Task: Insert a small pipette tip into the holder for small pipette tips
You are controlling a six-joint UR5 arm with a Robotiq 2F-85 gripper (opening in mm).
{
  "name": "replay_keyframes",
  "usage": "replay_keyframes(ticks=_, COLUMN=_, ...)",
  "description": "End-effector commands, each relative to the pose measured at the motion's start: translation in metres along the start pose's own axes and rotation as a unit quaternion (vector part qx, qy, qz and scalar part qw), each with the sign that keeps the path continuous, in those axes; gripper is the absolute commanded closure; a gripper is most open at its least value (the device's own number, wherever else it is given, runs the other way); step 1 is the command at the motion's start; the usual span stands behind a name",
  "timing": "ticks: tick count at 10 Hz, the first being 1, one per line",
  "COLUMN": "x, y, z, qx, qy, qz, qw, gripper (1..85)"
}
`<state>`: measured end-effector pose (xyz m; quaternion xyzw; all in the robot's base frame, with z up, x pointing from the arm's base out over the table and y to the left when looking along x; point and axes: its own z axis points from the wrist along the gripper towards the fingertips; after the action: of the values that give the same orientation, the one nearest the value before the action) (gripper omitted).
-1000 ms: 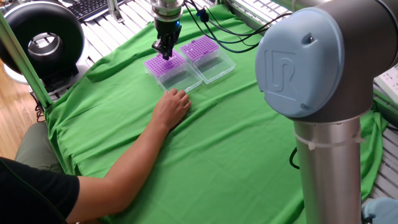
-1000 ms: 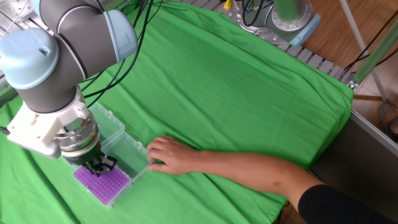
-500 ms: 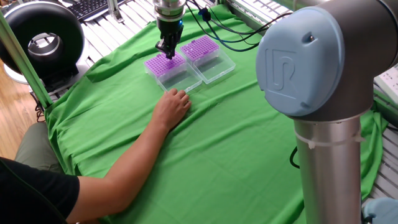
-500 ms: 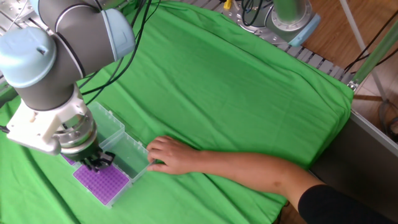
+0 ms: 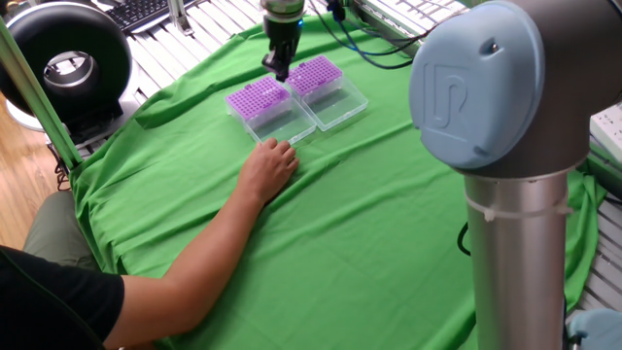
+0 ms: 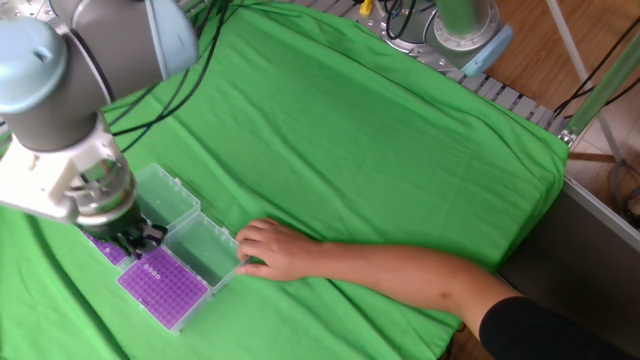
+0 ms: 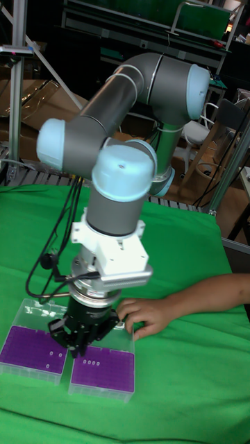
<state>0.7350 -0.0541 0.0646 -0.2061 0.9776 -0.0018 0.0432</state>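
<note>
The pipette tip itself is too small to make out in any view, so you cannot tell whether the fingers (image 7: 80, 338) are pinching one or how they are set; they look drawn close together around the seam, but treat that as unconfirmed. They hang low over the line where the two purple racks meet: the rack by the hand (image 5: 259, 98) and the second rack (image 5: 314, 74), which sit side by side and touching on the green cloth (image 5: 389, 214) that covers the bench. Nothing here tells you which rack takes the small tips, so settle that first. Then centre the fingers over one open hole, well inside the grid and away from the seam. Keep the tool upright, come straight down slowly, and stop at the first resistance; a tip that is tilted will likely catch the hole's edge and skid. Mind the person's hand (image 5: 269, 165), which rests at the clear lid of the nearer rack, close beside the fingers. It probably steadies the box, so avoid any sideways push that would shove the rack into it.
</note>
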Motion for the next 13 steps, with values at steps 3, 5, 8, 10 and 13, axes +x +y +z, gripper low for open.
replay_keyframes(ticks=3, x=0.017, y=-0.024, z=-0.001, qx=-0.011, qy=-0.009, qz=-0.015, qw=0.9998, gripper=66.7)
replay_keyframes(ticks=5, x=0.016, y=-0.026, z=0.006, qx=-0.01, qy=-0.014, qz=-0.022, qw=0.9996, gripper=66.3)
replay_keyframes(ticks=8, x=0.02, y=-0.032, z=0.008, qx=-0.007, qy=-0.01, qz=-0.036, qw=0.9993, gripper=66.0)
replay_keyframes(ticks=10, x=0.02, y=-0.032, z=0.009, qx=-0.011, qy=-0.01, qz=-0.039, qw=0.9991, gripper=64.0)
replay_keyframes(ticks=13, x=0.018, y=-0.031, z=0.013, qx=-0.013, qy=-0.013, qz=-0.036, qw=0.9992, gripper=64.0)
